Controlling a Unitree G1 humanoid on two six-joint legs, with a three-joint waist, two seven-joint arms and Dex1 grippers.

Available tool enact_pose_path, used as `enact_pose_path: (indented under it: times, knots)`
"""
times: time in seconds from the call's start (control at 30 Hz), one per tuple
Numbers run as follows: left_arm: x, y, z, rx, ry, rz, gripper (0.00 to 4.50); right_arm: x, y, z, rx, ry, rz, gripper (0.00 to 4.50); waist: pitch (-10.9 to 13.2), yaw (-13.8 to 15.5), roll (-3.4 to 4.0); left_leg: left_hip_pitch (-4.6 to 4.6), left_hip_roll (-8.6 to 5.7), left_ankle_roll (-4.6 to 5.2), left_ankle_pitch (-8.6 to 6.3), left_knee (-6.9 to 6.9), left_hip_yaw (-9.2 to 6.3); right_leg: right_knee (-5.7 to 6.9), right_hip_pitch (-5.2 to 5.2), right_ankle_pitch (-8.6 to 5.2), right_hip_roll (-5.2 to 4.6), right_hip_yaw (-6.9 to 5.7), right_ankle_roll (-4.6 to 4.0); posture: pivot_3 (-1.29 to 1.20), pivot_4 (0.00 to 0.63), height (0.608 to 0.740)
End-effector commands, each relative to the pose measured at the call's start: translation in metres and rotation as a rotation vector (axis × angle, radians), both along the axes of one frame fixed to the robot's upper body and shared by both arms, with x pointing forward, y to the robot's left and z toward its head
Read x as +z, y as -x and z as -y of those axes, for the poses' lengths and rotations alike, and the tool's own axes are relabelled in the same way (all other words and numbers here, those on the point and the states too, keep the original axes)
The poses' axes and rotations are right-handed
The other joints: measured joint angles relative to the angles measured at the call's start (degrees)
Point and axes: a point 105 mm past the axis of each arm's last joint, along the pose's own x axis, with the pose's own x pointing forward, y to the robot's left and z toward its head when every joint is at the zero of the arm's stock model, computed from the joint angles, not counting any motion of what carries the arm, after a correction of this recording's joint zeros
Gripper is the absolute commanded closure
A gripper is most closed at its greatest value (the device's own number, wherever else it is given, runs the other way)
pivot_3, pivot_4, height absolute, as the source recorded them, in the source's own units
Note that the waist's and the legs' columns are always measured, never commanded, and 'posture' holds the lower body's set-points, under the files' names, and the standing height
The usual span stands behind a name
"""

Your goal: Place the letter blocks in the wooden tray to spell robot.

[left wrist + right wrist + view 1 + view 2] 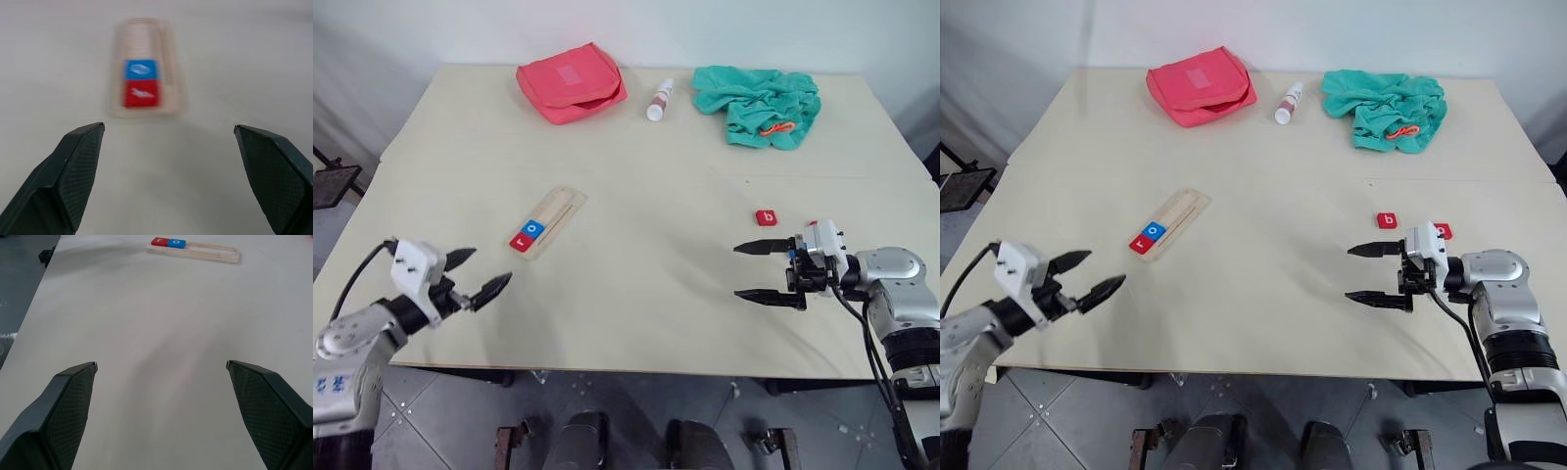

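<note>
Your left gripper (478,274) hangs over the tabletop (646,255) near its front left corner, jaws spread wide and holding nothing. It points toward the tray (552,220), which lies a little ahead of it, slanted, left of the tabletop's middle. In the tray's near end sit two blocks touching each other: a red "r" (520,241) at the very end and a blue "o" (534,229) next to it. The rest of the groove is bare wood.

Your right gripper (766,271) hovers near the front right edge, pointing left across the tabletop, jaws also wide apart and empty. Just beyond it lies a red "b" block (765,217) flat on the tabletop, apart from the fingers. In the right eye view you can see another red block (1443,231) just right of the "b", partly hidden behind the gripper's wrist; its letter cannot be read.

Along the far edge sit a pink pouch (572,82) toward the left, a small white bottle (660,100) lying near the middle, and a crumpled teal cloth (759,104) toward the right.
</note>
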Motion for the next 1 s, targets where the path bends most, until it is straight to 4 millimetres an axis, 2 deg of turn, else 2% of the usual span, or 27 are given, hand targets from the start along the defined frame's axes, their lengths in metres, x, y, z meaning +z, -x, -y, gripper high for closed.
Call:
enact_pose_path:
  times: [0.03, 0.13, 0.27, 0.5, 0.97, 1.0]
  knots:
    - [0.003, -0.020, 0.001, 0.014, -0.019, -0.018, 0.00, 0.007, 0.012, -0.001, 0.069, -0.012, 0.017, 0.08, 0.00, 0.02, 0.00, -0.04, -0.01, 0.00, 0.00, 0.02, -0.01, 0.09, -0.08, 0.00, 0.00, 0.00, 0.00, 0.00, 0.150, 0.740]
    - [0.005, -0.036, 0.008, 0.008, -0.014, -0.030, 0.00, 0.008, 0.014, 0.000, 0.058, -0.017, 0.023, 0.08, 0.00, -0.10, -0.02, -0.27, -0.04, 0.00, 0.00, 0.14, 0.05, 0.64, -0.55, 0.00, -0.05, 0.05, 0.00, 0.00, 0.150, 0.740]
    - [0.004, -0.051, 0.016, -0.016, -0.010, -0.059, 0.00, 0.007, 0.020, 0.001, 0.044, -0.022, 0.026, 0.08, 0.00, -0.19, -0.02, -0.26, -0.05, 0.00, 0.00, 0.15, 0.10, 0.86, -0.66, 0.00, -0.08, 0.05, 0.00, 0.00, 0.150, 0.740]
    - [-0.008, -0.065, 0.024, -0.025, -0.020, -0.122, 0.00, 0.006, 0.023, 0.003, 0.026, -0.019, 0.025, 0.08, 0.00, -0.19, -0.03, -0.26, -0.03, 0.00, 0.00, 0.17, 0.23, 0.90, -0.72, 0.00, -0.09, 0.08, 0.00, 0.00, 0.150, 0.740]
    - [-0.034, -0.066, 0.035, -0.080, -0.056, -0.280, 0.00, 0.007, 0.020, 0.000, 0.025, -0.013, 0.033, 0.08, 0.00, 0.07, -0.04, -0.23, -0.07, 0.02, 0.01, 0.50, 0.19, 1.24, -0.67, 0.00, -0.12, 0.17, 0.00, 0.00, 0.150, 0.740]
    - [-0.036, -0.066, 0.035, -0.071, -0.048, -0.287, 0.19, 0.007, 0.020, 0.000, 0.025, -0.013, 0.034, 0.02, 0.00, 0.06, -0.04, -0.21, -0.07, 0.02, 0.01, 0.51, 0.19, 1.26, -0.67, 0.00, -0.12, 0.20, 0.00, 0.00, 0.150, 0.740]
